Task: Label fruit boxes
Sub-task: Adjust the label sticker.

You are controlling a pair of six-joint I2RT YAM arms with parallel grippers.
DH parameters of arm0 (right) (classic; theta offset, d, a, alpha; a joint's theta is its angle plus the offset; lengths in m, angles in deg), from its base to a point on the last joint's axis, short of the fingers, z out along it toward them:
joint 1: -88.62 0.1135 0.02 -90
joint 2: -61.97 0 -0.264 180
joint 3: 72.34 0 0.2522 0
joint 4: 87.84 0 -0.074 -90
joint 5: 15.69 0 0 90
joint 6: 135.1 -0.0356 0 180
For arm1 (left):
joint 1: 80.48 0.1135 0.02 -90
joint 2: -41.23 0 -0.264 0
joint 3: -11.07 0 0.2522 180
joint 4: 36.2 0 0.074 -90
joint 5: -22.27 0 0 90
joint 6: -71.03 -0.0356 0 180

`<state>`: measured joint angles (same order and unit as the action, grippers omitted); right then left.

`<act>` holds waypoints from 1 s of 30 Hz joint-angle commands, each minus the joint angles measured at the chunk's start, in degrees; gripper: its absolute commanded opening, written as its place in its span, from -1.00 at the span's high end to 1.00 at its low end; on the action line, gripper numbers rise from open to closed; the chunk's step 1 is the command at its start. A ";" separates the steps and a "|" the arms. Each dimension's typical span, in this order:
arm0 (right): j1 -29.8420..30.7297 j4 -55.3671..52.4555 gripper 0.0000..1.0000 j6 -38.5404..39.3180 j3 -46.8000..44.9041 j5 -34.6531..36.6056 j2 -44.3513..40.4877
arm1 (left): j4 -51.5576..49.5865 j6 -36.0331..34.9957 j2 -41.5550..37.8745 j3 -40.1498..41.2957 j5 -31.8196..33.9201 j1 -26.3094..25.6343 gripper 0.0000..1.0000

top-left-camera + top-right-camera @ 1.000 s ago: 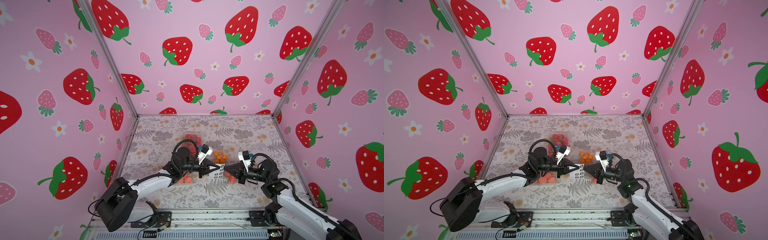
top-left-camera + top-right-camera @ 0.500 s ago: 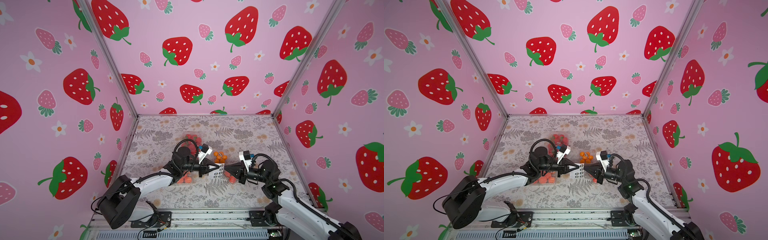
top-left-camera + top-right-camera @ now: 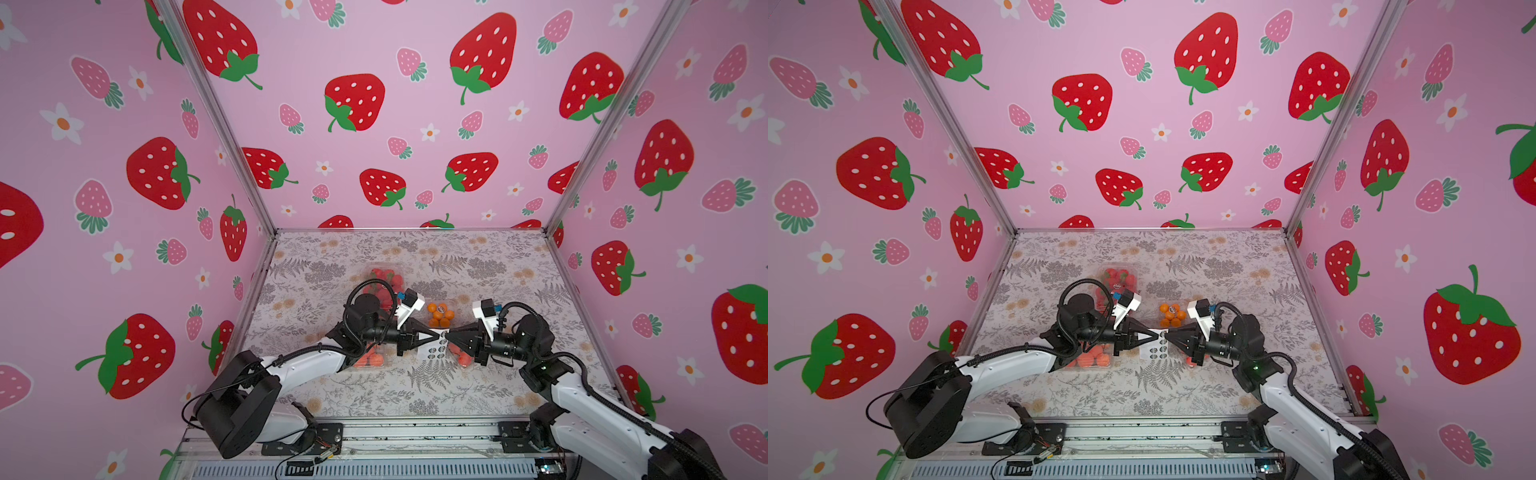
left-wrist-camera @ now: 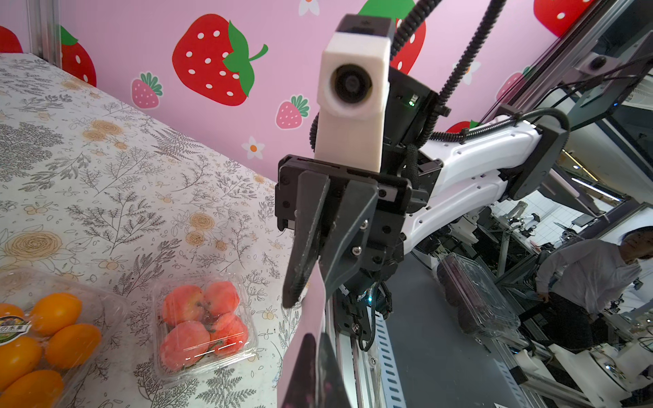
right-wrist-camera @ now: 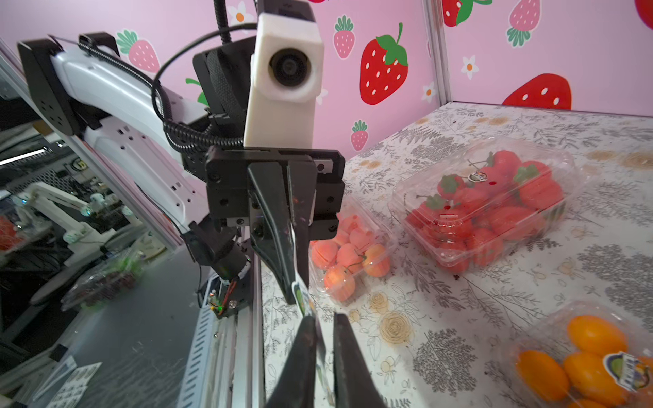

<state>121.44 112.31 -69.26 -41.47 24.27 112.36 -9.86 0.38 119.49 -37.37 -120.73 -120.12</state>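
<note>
Right wrist view puts the right claw (image 5: 325, 318) at the free edge of the sticker sheet (image 3: 433, 348). Its two fingers stand close together astride that edge, and I cannot tell whether they actually pinch a sticker. Facing it tip to tip, the left claw (image 5: 295, 286) is clenched on the sheet's opposite edge and holds it in the air between the arms, as both top views show. The step looks like peeling off a label, so the right claw should catch only a sticker's rim, not the backing. It should then draw away slowly along the sheet while the left claw grips firm, or the paper may buckle or slip. Below, four boxes sit on the flowered table (image 5: 494, 300). The strawberry box (image 5: 487, 212) and the orange box (image 5: 583, 353) each show a lid label (image 5: 477, 176). None shows on the large peach box (image 5: 349, 254) beside the left claw or the small peach box (image 4: 203, 325) near the right claw, so one of those is probably next.
</note>
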 commanded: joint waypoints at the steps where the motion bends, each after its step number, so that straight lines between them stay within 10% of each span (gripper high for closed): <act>1: -0.28 2.30 0.77 0.72 1.71 -0.87 -0.03 | 2.06 -0.49 -0.15 -0.21 -1.63 -0.08 1.00; 30: 0.58 8.72 1.00 -2.20 0.08 -5.61 3.18 | 1.69 -0.92 1.65 -0.68 0.52 0.04 1.00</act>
<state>121.50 117.22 -70.86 -40.90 21.04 116.56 -9.84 0.32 120.54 -37.37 -120.90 -120.60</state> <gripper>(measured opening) 0.045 0.054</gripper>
